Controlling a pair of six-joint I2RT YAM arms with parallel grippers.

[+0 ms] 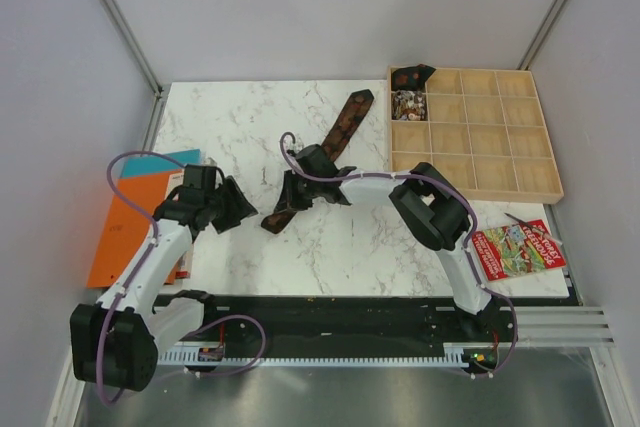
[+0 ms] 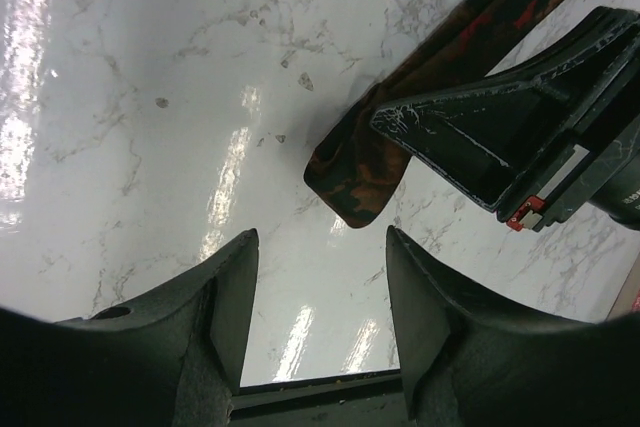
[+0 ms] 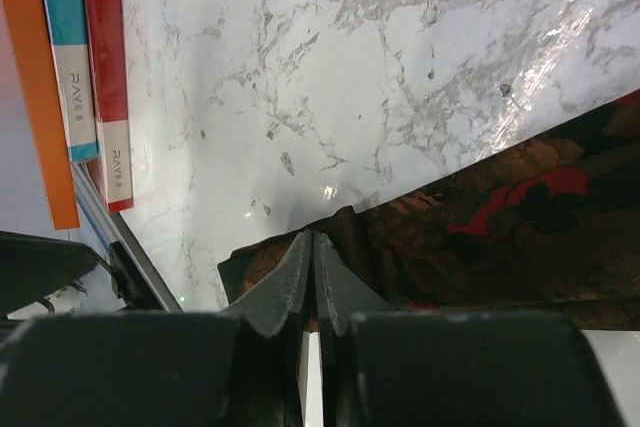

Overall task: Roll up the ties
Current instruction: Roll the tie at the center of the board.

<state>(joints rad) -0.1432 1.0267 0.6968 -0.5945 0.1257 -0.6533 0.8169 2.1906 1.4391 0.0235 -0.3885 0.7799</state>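
Beside the tie [image 1: 345, 125], at 9 o'clock from its near tip, left end effector [image 1: 238, 209] hangs w/ fingers spread, holding nothing. Tie lies on worktop [image 1: 230, 117], running from centre twd 1 o'clock. Right end effector [image 3: 313, 247] is pressed together on that near tip. Prob. best: hold pinch tight, turn tip over twd 1 o'clock, left pads steadying roll so edges line up. Books [image 1: 120, 232] at 9 o'clock, tray [image 1: 500, 132] at 2, booklet [image 1: 520, 247] at 4: none blocks.
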